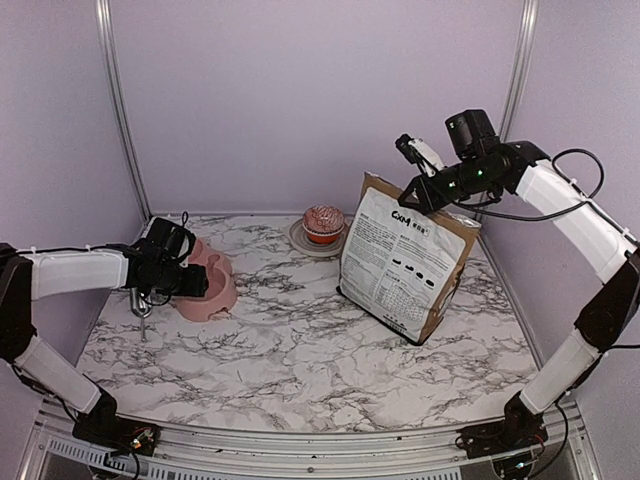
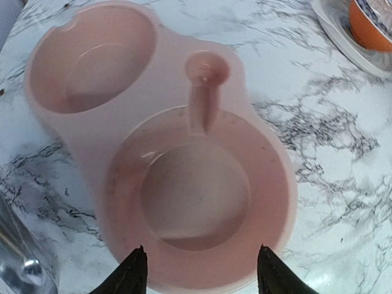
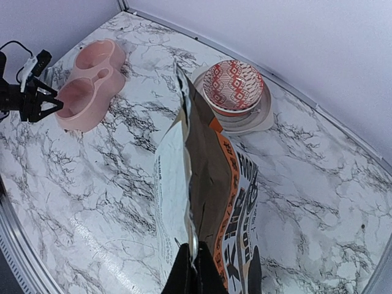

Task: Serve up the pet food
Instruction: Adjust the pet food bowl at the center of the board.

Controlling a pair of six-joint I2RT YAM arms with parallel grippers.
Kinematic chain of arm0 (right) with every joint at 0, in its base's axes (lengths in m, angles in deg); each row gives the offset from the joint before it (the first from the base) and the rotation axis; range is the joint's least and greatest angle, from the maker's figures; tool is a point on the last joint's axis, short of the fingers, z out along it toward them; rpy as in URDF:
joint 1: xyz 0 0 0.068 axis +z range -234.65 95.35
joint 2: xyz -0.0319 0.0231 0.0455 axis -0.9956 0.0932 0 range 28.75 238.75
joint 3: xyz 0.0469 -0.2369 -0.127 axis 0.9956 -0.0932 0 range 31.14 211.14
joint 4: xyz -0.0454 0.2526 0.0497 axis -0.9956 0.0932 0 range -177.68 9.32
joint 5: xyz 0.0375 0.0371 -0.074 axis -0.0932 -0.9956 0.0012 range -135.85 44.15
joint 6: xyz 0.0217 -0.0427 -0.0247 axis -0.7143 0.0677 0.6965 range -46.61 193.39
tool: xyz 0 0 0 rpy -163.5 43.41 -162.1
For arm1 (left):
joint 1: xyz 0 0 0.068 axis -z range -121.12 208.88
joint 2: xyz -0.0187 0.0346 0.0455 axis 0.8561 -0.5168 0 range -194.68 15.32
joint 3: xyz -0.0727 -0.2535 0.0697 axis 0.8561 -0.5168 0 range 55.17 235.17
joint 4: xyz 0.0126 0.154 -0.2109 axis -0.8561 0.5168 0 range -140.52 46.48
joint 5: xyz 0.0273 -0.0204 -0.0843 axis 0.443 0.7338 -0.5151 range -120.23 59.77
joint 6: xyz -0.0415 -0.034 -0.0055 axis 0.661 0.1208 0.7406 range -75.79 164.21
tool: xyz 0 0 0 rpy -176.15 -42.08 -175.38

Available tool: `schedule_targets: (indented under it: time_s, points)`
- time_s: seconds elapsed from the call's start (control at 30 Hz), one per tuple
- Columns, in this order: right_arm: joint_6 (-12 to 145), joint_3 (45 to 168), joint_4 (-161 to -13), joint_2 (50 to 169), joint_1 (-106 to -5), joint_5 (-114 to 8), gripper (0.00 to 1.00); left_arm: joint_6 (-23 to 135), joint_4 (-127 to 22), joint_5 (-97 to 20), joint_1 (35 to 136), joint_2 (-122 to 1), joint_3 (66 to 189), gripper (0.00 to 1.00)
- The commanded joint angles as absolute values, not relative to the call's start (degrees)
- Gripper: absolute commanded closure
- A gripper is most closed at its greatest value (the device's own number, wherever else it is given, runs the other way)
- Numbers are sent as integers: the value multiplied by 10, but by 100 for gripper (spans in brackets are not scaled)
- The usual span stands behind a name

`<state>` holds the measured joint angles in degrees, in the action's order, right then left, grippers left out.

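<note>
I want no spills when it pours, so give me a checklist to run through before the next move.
1. Pink double bowl empty and uncovered: ok.
2. Left end effector open, holding nothing, above the bowl's near rim: ok.
3. Right end effector shut on the bag's top edge: ok.
4. Bag over the bowl: not ok, it stands apart, to the right.
5. Bag mouth open: cannot tell.
</note>
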<state>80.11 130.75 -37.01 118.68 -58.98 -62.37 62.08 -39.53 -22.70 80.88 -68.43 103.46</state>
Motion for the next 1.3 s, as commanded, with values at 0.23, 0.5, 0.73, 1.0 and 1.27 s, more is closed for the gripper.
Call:
schedule_targets:
  time_s: [0.23,0.5,0.73,1.0,1.27]
  points:
    - [809,1397,-512,1148,-585,-649,100,476,-395,-273,853,-810,1107,32]
    - [816,1384,-517,1140,-585,-638,100,476,-357,-278,870,-852,1137,65]
    - [815,1381,-524,1150,-585,-636,100,601,-352,-258,893,-871,1169,72]
    - [821,1373,-525,1145,-585,-627,100,805,-355,-176,907,-908,1217,71]
    - [817,1352,-538,1129,-585,-622,100,964,-382,-160,907,-953,1254,70]
